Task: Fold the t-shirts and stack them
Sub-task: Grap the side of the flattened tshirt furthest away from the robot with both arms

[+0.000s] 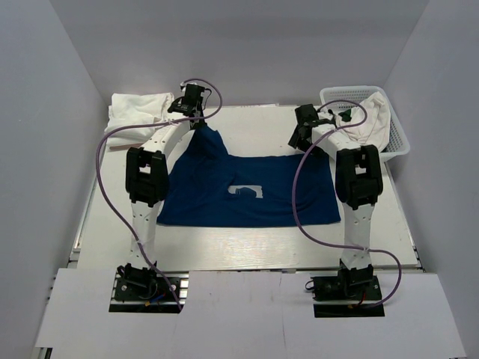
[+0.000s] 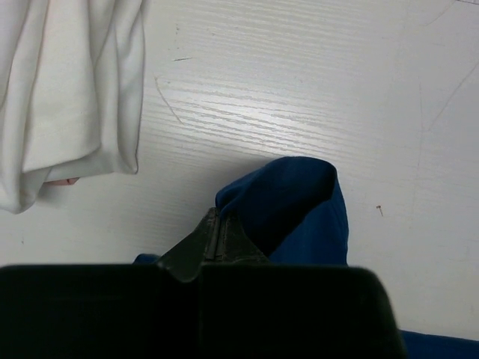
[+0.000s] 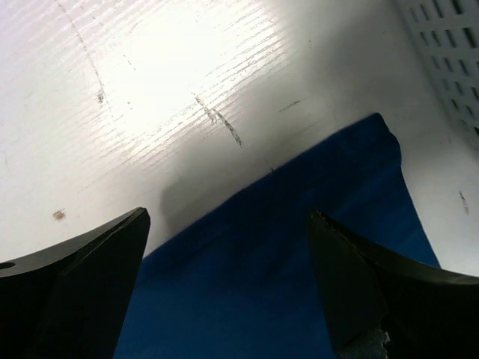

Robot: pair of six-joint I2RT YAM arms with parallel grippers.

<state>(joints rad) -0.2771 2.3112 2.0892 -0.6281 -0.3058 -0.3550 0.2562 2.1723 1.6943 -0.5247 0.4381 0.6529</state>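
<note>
Early: navy tee (image 1: 247, 191) unfolded; L gripper (image 2: 217, 241) clenched on its 11 o'clock corner, R gripper (image 3: 227, 224) released above 1 o'clock corner. White tees (image 1: 135, 111) folded at 10, pending at 2 o'clock.

Bright overhead light glares on the table (image 3: 172, 67); the right end effector (image 3: 228, 215) looms dark, soft-edged.

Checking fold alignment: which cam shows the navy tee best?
Top external: nearly the whole navy tee lies spread out, pale print visible, one far corner pinched by the left fingers. Left wrist shows only that pinched corner; right wrist only an edge strip between the open right fingers.
</note>
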